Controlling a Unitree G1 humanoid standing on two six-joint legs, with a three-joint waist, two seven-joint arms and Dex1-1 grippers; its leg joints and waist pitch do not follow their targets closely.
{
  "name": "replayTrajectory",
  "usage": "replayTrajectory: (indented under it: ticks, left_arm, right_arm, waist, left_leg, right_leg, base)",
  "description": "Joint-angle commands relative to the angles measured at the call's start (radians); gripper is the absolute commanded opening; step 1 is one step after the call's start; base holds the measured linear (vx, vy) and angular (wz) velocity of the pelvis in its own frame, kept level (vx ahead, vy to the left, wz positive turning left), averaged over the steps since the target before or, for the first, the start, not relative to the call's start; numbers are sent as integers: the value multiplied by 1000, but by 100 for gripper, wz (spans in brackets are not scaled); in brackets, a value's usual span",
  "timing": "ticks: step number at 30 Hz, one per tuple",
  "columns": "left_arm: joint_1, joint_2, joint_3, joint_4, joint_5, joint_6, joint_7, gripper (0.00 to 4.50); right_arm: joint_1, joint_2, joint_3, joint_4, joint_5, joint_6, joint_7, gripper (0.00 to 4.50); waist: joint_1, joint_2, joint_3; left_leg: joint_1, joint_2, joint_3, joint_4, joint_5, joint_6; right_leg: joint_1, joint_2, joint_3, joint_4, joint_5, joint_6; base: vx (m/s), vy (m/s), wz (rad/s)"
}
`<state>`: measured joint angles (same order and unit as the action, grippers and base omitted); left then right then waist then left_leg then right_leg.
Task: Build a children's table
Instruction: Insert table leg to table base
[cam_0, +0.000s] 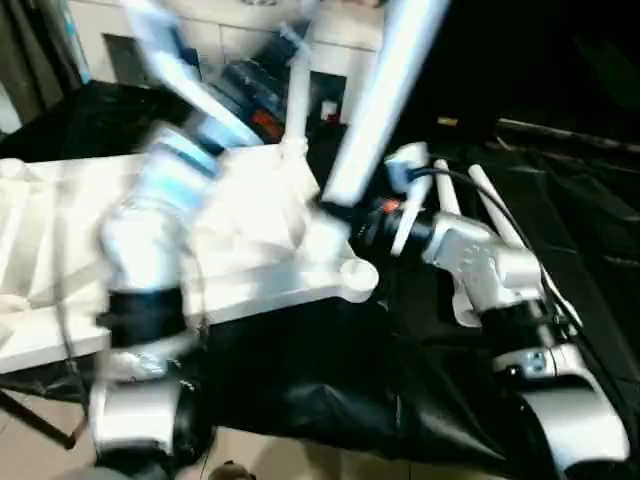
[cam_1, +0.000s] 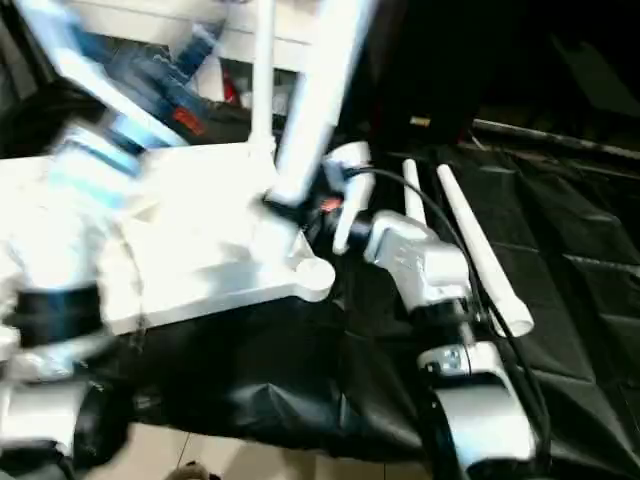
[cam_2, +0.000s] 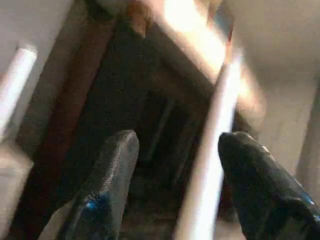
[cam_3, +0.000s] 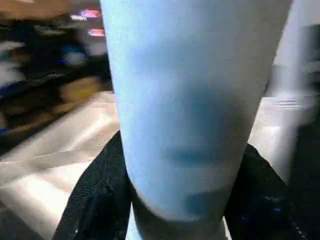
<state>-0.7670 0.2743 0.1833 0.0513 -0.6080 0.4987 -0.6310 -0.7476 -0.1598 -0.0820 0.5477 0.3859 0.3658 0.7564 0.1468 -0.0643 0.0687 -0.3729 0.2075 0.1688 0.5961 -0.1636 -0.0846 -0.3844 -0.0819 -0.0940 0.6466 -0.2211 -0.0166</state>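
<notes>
The children's table top (cam_0: 60, 230) lies upside down, ribbed side up, on a black cloth. My right gripper (cam_0: 333, 208) is shut on a white tube leg (cam_0: 380, 90) that leans up from the top's near right corner, by the round corner socket (cam_0: 358, 275). In the right wrist view that leg (cam_3: 195, 100) sits between the black fingers (cam_3: 95, 200). Another leg (cam_0: 297, 100) stands upright at the far corner. My left arm (cam_0: 150, 220) is raised over the top, blurred. My left gripper (cam_2: 177, 140) is open, with a white tube (cam_2: 210, 150) seen between its fingers (cam_2: 110, 170).
Two loose white legs (cam_1: 480, 250) lie side by side on the black cloth (cam_1: 580, 250) to the right of my right arm. A white cabinet (cam_0: 340, 35) with compartments stands behind the table. Pale floor (cam_0: 280, 460) shows at the near edge.
</notes>
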Motion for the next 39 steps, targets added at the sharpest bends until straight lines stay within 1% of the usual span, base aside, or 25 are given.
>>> replayTrajectory:
  ticks: [1, 2, 3, 4, 5, 6, 7, 8, 9, 10, 11, 14, 15, 16, 17, 19, 20, 22, 26, 27, 29, 35, 37, 38, 39]
  left_arm:
    - [47, 57, -174, 37, 165, -29, -97, 300]
    - [75, 109, -264, 66, 250, -67, -145, 300]
    - [98, 151, -337, 95, 315, -95, -183, 300]
    - [116, 171, -379, 119, 348, -113, -210, 300]
    - [128, 183, -405, 133, 362, -114, -227, 300]
    - [133, 186, -413, 140, 360, -113, -233, 300]
    - [142, 184, -425, 151, 346, -101, -251, 300]
    - [146, 185, -432, 155, 340, -90, -258, 300]
    - [153, 190, -455, 165, 337, -71, -282, 300]
    - [154, 191, -461, 169, 336, -67, -289, 300]
    - [156, 193, -472, 179, 338, -56, -300, 300]
    - [154, 197, -493, 211, 370, -76, -319, 300]
    - [151, 200, -511, 245, 400, -92, -331, 300]
    - [150, 206, -528, 270, 425, -103, -345, 271]
    - [148, 210, -538, 286, 439, -103, -356, 271]
    - [153, 219, -555, 294, 456, -83, -353, 263]
    - [154, 222, -561, 296, 463, -81, -350, 245]
    - [155, 225, -567, 304, 474, -82, -341, 223]
    - [157, 231, -577, 317, 492, -85, -331, 206]
    - [156, 230, -576, 326, 500, -86, -322, 182]
    - [151, 224, -569, 345, 506, -98, -321, 177]
    - [142, 220, -566, 371, 520, -111, -338, 123]
    - [139, 216, -563, 379, 523, -112, -340, 110]
    - [139, 215, -562, 381, 523, -112, -345, 90]
    - [139, 215, -562, 382, 524, -112, -345, 90]
  right_arm:
    - [3, -26, -21, 10, -47, -54, -50, 193]
    - [10, -38, -11, 6, -72, -59, -61, 193]
    - [17, -52, 4, 1, -97, -61, -67, 193]
    - [26, -66, 21, -10, -118, -60, -66, 193]
    - [34, -76, 32, -21, -130, -55, -63, 193]
    - [38, -80, 36, -27, -135, -54, -62, 193]
    - [49, -89, 43, -40, -140, -51, -67, 193]
    - [53, -93, 46, -44, -142, -50, -71, 193]
    - [62, -103, 54, -49, -153, -49, -85, 193]
    - [63, -105, 55, -49, -156, -51, -89, 193]
    - [66, -107, 57, -47, -159, -52, -97, 193]
    - [70, -107, 58, -45, -165, -57, -100, 193]
    - [74, -106, 58, -48, -169, -59, -101, 193]
    - [79, -103, 59, -57, -170, -54, -100, 193]
    - [83, -102, 61, -67, -170, -48, -99, 193]
    - [91, -99, 65, -81, -166, -41, -100, 193]
    - [93, -98, 66, -85, -166, -40, -102, 193]
    - [96, -97, 67, -91, -165, -38, -103, 193]
    - [102, -94, 69, -98, -164, -37, -107, 193]
    - [105, -93, 69, -99, -164, -38, -108, 193]
    - [109, -91, 70, -105, -165, -36, -109, 193]
    - [111, -90, 70, -114, -164, -31, -108, 193]
    - [110, -90, 70, -115, -163, -29, -107, 193]
    - [110, -90, 71, -117, -162, -27, -105, 193]
    - [110, -90, 72, -118, -162, -27, -104, 193]
  waist:
    - [-3, 33, -85]
    - [-1, 32, -85]
    - [-2, 51, -85]
    - [-5, 40, -85]
    - [-5, 38, -85]
    - [-5, 40, -87]
    - [-4, 58, -89]
    - [-7, 52, -88]
    - [-6, 54, -88]
    - [-9, 48, -85]
    - [-9, 51, -84]
    - [-10, 53, -82]
    - [-9, 57, -82]
    - [-10, 61, -83]
    - [-11, 61, -83]
    - [-12, 64, -85]
    - [-13, 68, -87]
    - [-12, 69, -87]
    - [-10, 71, -86]
    - [-10, 72, -86]
    - [-10, 73, -85]
    - [-10, 72, -86]
    - [-9, 73, -85]
    - [-9, 76, -86]
    - [-10, 75, -85]
  left_leg:
    - [23, 23, -7, -68, -117, -65]
    - [23, 23, -8, -68, -121, -64]
    - [22, 22, -8, -68, -127, -69]
    - [21, 21, -8, -68, -130, -70]
    - [19, 21, -7, -68, -131, -73]
    - [17, 20, -7, -67, -120, -76]
    - [18, 20, -8, -65, -121, -80]
    - [17, 20, -6, -65, -131, -80]
    - [18, 20, -7, -65, -142, -80]
    - [16, 19, -5, -65, -150, -71]
    - [15, 19, -5, -65, -152, -63]
    - [13, 17, -2, -64, -155, -44]
    - [13, 17, -3, -63, -154, -43]
    - [13, 18, -4, -64, -156, -39]
    - [14, 19, -4, -66, -157, -38]
    - [15, 20, -6, -65, -152, -39]
    - [16, 21, -7, -64, -151, -41]
    - [16, 21, -6, -64, -150, -37]
    - [17, 21, -6, -64, -166, -36]
    - [17, 22, -6, -65, -170, -38]
    - [17, 22, -7, -65, -173, -41]
    - [15, 21, -7, -65, -165, -37]
    - [16, 21, -7, -65, -173, -37]
    - [16, 21, -7, -65, -174, -38]
    - [16, 21, -7, -65, -176, -38]
  right_leg:
    - [49, -60, 55, -68, -7, -131]
    - [49, -60, 55, -68, -4, -128]
    - [48, -59, 56, -65, 3, -131]
    - [51, -58, 56, -68, 18, -130]
    - [53, -59, 56, -65, 27, -136]
    - [56, -60, 58, -60, 57, -150]
    - [54, -61, 57, -56, 81, -171]
    - [55, -61, 57, -60, 87, -180]
    - [58, -60, 57, -57, 92, -199]
    - [59, -60, 58, -59, 83, -210]
    - [59, -62, 58, -61, 62, -217]
    - [59, -63, 61, -67, 10, -212]
    - [59, -63, 61, -66, 3, -209]
    - [58, -63, 61, -69, -20, -198]
    - [57, -63, 61, -71, -23, -194]
    - [56, -61, 60, -67, -6, -193]
    - [55, -61, 59, -64, 17, -202]
    - [55, -61, 59, -63, 38, -217]
    - [54, -62, 59, -65, 17, -218]
    - [54, -63, 60, -67, 11, -218]
    - [54, -62, 59, -66, 13, -219]
    - [55, -63, 60, -65, 25, -220]
    - [55, -64, 60, -68, 12, -220]
    - [54, -63, 60, -67, 12, -221]
    - [54, -64, 60, -68, 12, -221]
  base:
    - [0, 0, 0]
    - [0, 0, 0]
    - [0, 0, 0]
    - [0, 0, 0]
    - [0, 0, 0]
    - [0, 0, 0]
    - [0, 0, 0]
    - [0, 0, 0]
    - [0, 0, 0]
    - [0, 0, 0]
    - [0, 0, 0]
    - [0, 0, 0]
    - [0, 0, 0]
    - [0, 0, 0]
    - [0, 0, 0]
    - [0, 0, 0]
    - [0, 0, 0]
    - [0, 0, 0]
    - [0, 0, 0]
    - [0, 0, 0]
    - [0, 0, 0]
    - [0, 0, 0]
    - [0, 0, 0]
    - [0, 0, 0]
    - [0, 0, 0]
